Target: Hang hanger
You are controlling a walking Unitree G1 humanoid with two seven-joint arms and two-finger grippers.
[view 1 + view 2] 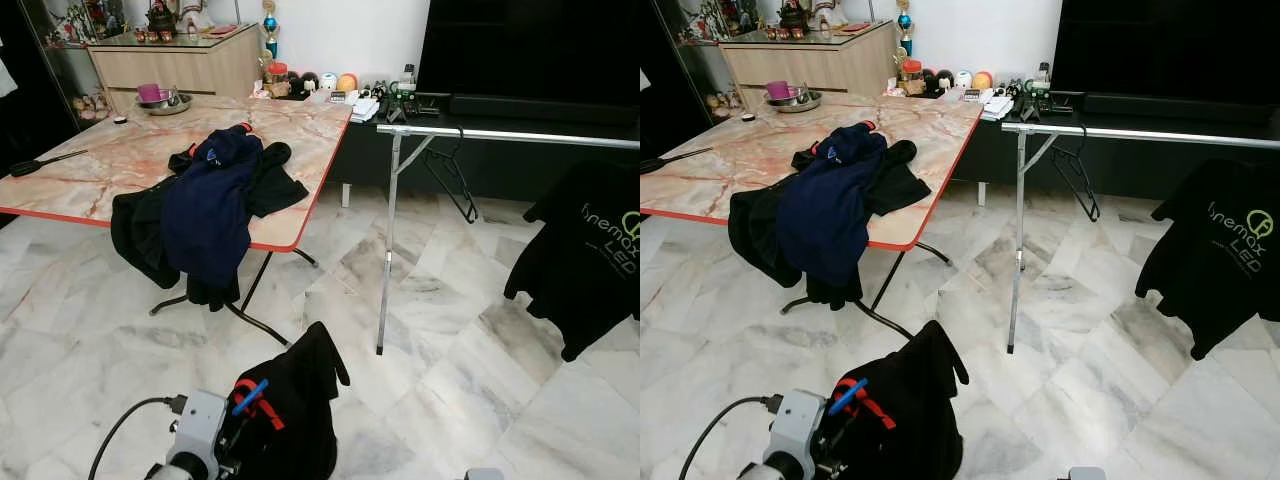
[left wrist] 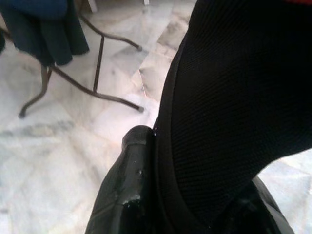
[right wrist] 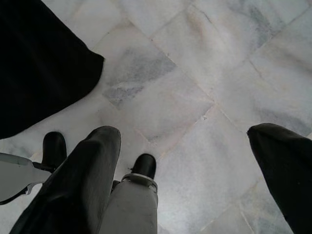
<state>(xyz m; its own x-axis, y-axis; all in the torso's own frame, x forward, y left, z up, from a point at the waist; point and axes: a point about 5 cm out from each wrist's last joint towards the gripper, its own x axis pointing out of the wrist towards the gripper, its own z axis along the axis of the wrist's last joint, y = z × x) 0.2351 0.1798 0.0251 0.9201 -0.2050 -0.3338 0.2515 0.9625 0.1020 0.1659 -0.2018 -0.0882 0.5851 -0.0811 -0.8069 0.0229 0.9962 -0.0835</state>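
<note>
The left gripper [image 2: 195,214], near left, seems clamped on a limp black shirt [image 1: 290,410] on its stiff hanger [image 1: 250,398], best held by the neck; the right gripper [image 3: 195,185] hangs spread and empty.

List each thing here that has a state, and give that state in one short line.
Left claw: shut on the black garment.
Right claw: open, above the floor.
Empty black hanger: hanging on the rail.
Black printed T-shirt: hanging from the rail.
Navy garment: draped over the table edge.
</note>
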